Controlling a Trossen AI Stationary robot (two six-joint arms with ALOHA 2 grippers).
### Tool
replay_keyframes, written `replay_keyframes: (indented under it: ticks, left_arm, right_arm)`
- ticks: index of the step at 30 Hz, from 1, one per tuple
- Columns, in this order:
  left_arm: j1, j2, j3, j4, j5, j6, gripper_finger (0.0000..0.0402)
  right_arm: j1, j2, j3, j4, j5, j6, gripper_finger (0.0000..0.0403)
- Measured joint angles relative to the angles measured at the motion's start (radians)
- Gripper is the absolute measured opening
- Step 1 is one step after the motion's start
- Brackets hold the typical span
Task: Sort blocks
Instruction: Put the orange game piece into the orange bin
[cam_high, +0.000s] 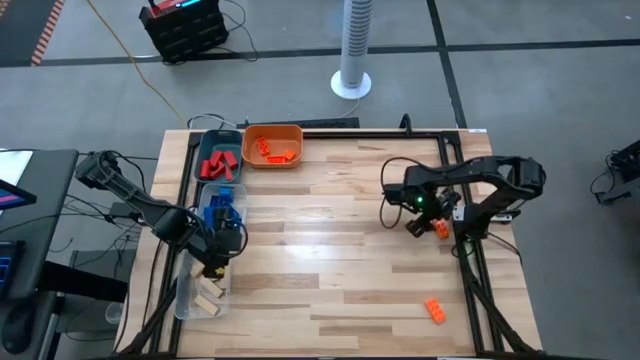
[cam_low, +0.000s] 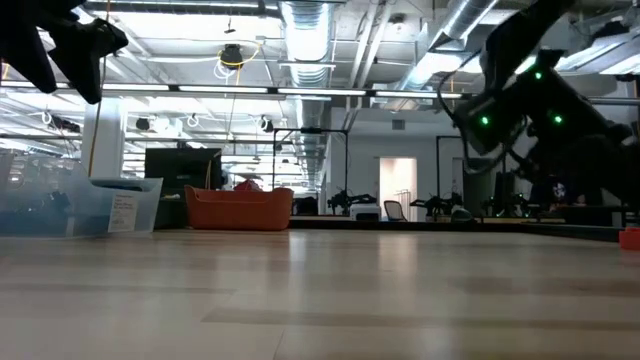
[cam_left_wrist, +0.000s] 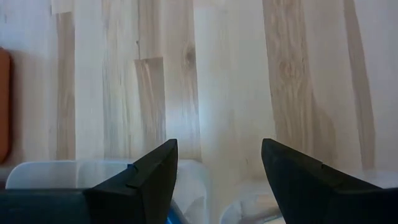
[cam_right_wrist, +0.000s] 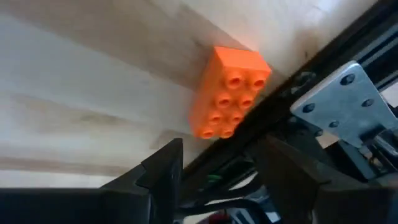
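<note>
At the far left I see the sorting row: a clear tray (cam_high: 203, 295) with tan blocks (cam_high: 209, 291), a clear tray holding blue blocks (cam_high: 224, 206), a teal tray with red blocks (cam_high: 219, 164), and an orange tray (cam_high: 272, 146) with orange blocks (cam_high: 273, 153). Each colour has its own container, which I judge is why they line the left edge within the left arm's reach.

The left tool (cam_high: 218, 262) hangs over the clear trays, fingers (cam_left_wrist: 144, 177) apart and holding nothing; I read it as waiting.

Across the bare tabletop (cam_high: 330, 240), the right tool (cam_high: 428, 226) is low at the right edge beside the frame rail (cam_right_wrist: 339, 102). Its fingers (cam_right_wrist: 163, 167) stand apart, empty, with an orange block (cam_right_wrist: 230, 92) just ahead, lying against the rail, studs toward the wrist camera. The approach is probably angled because the rail crowds one side.

A second orange block (cam_high: 434, 310) lies nearer the front edge, untouched.
</note>
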Motion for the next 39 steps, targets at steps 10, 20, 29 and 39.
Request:
replay_keyframes:
  ticks: [10,20,29,39]
  left_arm:
    - [0.0,0.0,0.0,-0.004,0.0,-0.002,0.0226]
    - [0.0,0.0,0.0,-0.004,0.0,-0.008,0.0226]
    - [0.0,0.0,0.0,-0.004,0.0,0.012,0.0226]
    - [0.0,0.0,0.0,-0.004,0.0,0.021,0.0226]
  right_arm:
    - [-0.114,-0.004,-0.026,0.065,0.003,-0.045,0.0227]
    - [-0.097,0.101,-0.055,0.158,-0.035,-0.074,0.0222]
    - [0.021,0.162,0.052,0.209,-0.026,-0.088,0.0218]
    - [0.19,0.165,0.309,0.246,0.061,-0.095,0.0218]
